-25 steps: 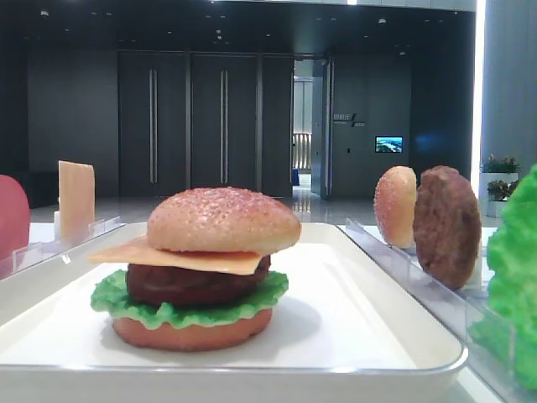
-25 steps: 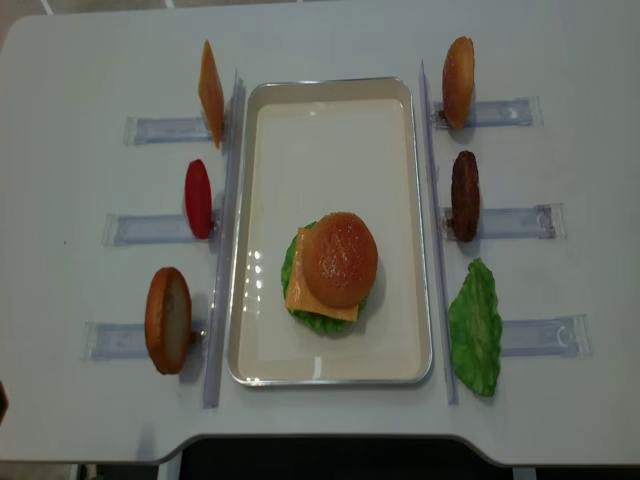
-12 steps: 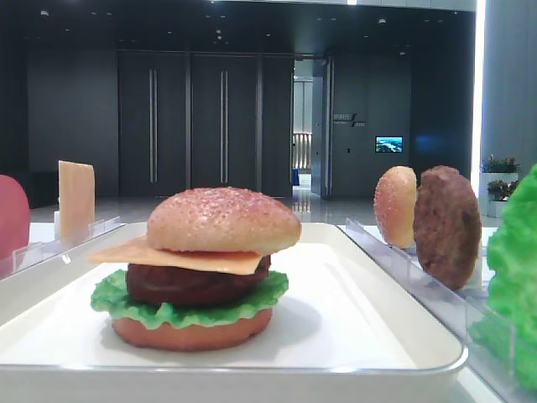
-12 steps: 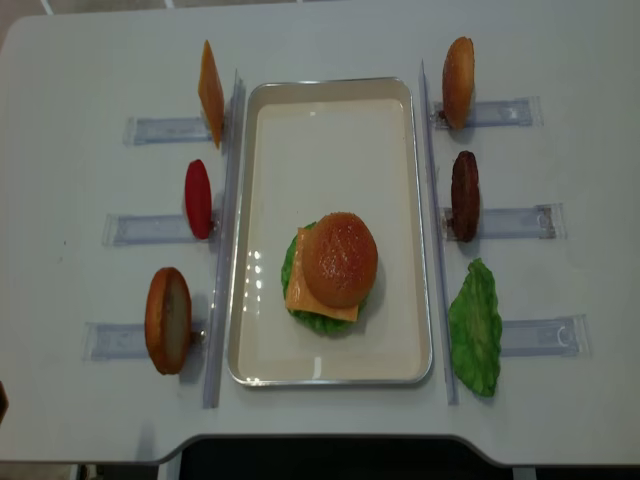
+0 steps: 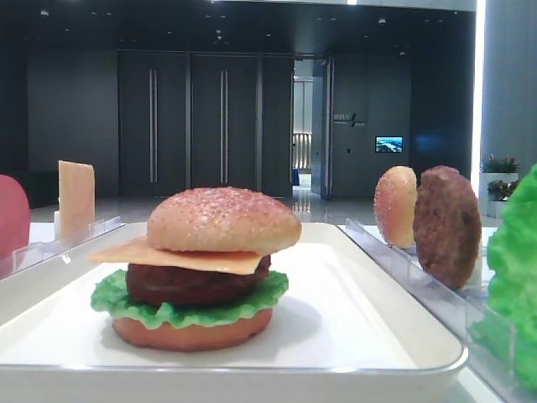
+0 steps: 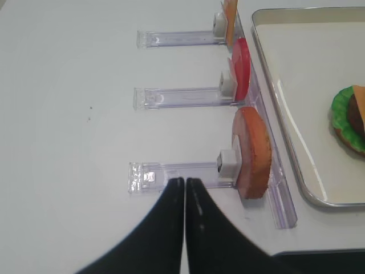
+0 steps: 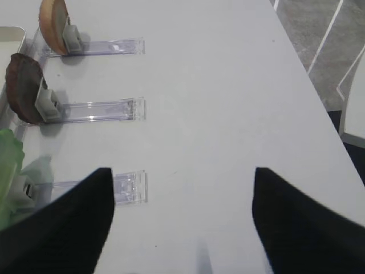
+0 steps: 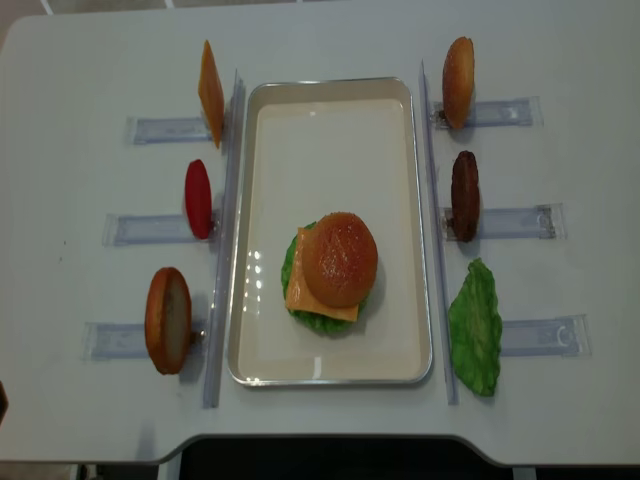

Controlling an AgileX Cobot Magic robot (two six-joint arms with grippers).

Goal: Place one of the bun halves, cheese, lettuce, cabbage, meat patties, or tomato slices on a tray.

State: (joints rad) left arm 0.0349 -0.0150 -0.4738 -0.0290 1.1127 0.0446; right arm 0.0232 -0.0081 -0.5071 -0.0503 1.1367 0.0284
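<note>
A stacked burger sits on the white tray (image 8: 330, 120): a speckled domed bun half (image 8: 340, 258) over cheese (image 8: 298, 297), a meat patty (image 5: 193, 284), lettuce (image 5: 168, 312) and a bun base. My left gripper (image 6: 184, 180) is shut on nothing, its tips over the near-left clear stand holding an upright bun base (image 6: 251, 151). My right gripper (image 7: 182, 171) is open and empty over bare table, right of the stand with a lettuce leaf (image 7: 8, 171). No cabbage is in view.
Left of the tray, clear stands hold a cheese slice (image 8: 211, 92) and a tomato slice (image 8: 198, 198). On the right, stands hold a paler bun half (image 8: 458, 82) and a patty (image 8: 465, 195). The table's front edge lies just below the stands.
</note>
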